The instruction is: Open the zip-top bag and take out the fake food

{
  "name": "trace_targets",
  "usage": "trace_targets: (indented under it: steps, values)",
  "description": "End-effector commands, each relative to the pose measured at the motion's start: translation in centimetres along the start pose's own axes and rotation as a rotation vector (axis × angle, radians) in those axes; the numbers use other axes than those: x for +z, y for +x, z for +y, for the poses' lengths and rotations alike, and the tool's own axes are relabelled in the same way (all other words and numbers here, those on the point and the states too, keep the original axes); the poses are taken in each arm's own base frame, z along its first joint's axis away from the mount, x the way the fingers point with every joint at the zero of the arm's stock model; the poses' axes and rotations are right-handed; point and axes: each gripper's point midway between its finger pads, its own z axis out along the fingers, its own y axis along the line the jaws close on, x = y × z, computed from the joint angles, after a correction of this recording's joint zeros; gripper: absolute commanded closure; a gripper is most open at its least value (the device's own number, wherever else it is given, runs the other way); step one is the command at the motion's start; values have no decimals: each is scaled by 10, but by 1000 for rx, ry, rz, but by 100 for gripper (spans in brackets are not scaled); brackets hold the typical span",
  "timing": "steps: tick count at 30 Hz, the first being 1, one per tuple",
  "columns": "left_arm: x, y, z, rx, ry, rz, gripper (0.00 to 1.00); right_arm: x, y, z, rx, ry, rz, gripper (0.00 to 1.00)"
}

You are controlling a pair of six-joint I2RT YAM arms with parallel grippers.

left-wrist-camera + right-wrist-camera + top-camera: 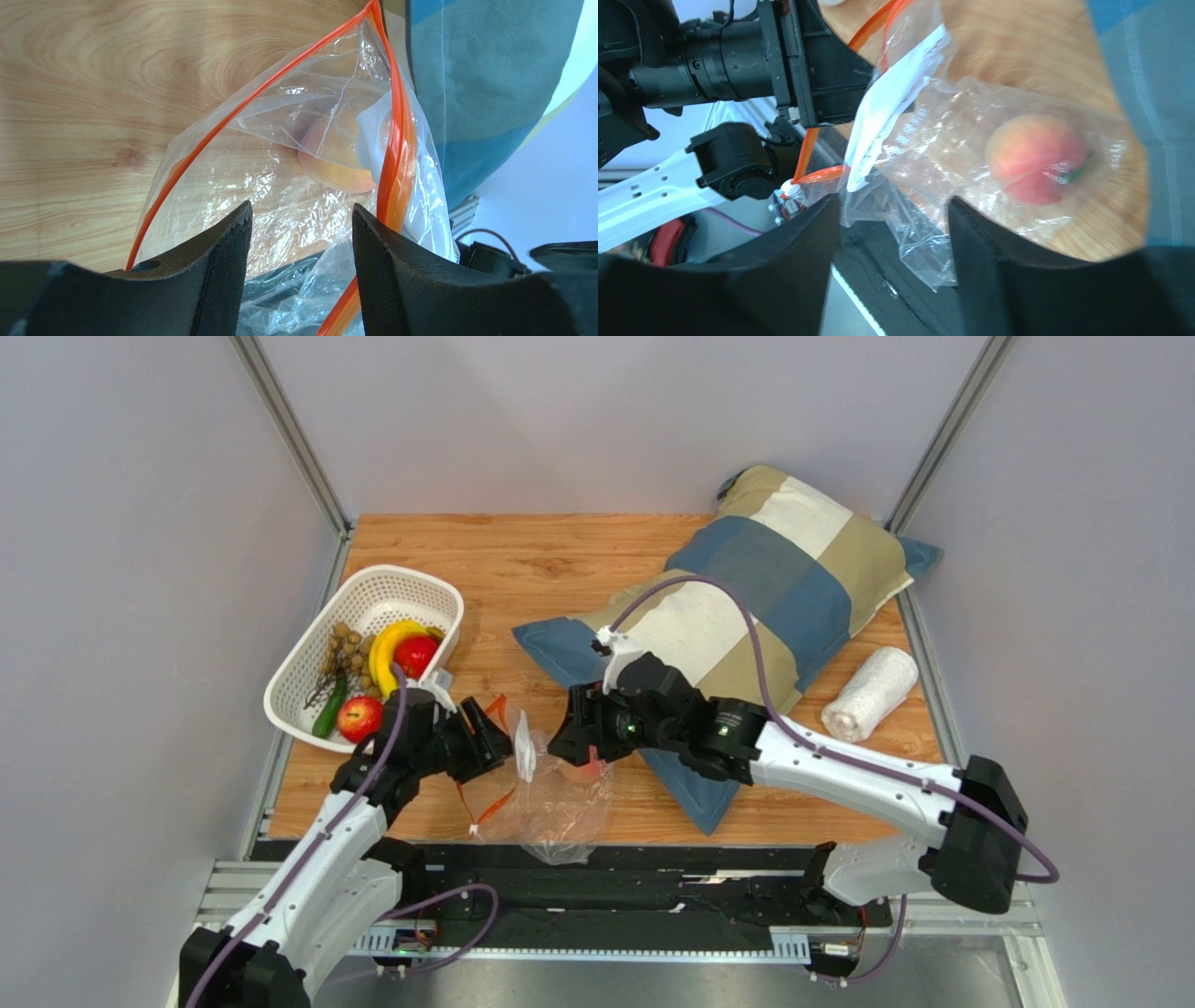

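Hovering over the zip-top bag [550,805]: left gripper [298,213] has jaws apart, nothing clamped, orange zipper strip [396,154] just beside 1 finger. Right gripper [892,203] also has jaws apart, loose plastic between them, not pinched. Bag lies at near table [561,560] edge, 1 peach [1036,157] inside. Other fake food [376,672] sits in white basket [421,588], left.

Left gripper [302,210] and right gripper [894,203] face each other, jaws apart
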Motion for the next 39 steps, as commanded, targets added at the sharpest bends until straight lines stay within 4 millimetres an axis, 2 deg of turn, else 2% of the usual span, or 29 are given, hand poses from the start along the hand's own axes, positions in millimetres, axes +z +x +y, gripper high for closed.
trace_targets:
  steps: [1, 2, 5, 9, 15, 20, 24, 27, 30, 34, 39]
  values:
    - [3, 3, -14, 77, 91, 34, 41, -14, 0, -57, 19, 190, -73, 48]
    - [4, 5, -14, 79, 94, 43, 41, -13, 2, -63, 30, 201, -75, 60]
    - [5, 8, -17, 91, 113, 62, 41, -1, 17, -76, 52, 211, -46, 71]
    - [5, 11, -20, 111, 132, 80, 40, 10, 33, -99, 53, 295, -10, 73]
    - [5, 14, -18, 123, 125, 95, 38, 34, 52, -108, 66, 294, 46, 78]
    - [12, 16, -18, 117, 134, 109, 37, 65, 52, -106, 8, 283, 58, 78]
    - [18, 11, -21, 129, 142, 95, 36, 81, 54, -100, -40, 278, 103, 80]
    - [19, 4, -26, 141, 148, 70, 36, 76, 49, -103, -52, 312, 92, 80]
    - [20, 1, -29, 146, 155, 60, 36, 59, 37, -112, -86, 397, 64, 79]
    - [22, 2, -28, 151, 149, 69, 36, 41, 19, -112, -119, 441, 13, 77]
    - [25, 2, -27, 139, 153, 70, 35, 48, 11, -120, -182, 500, 23, 73]
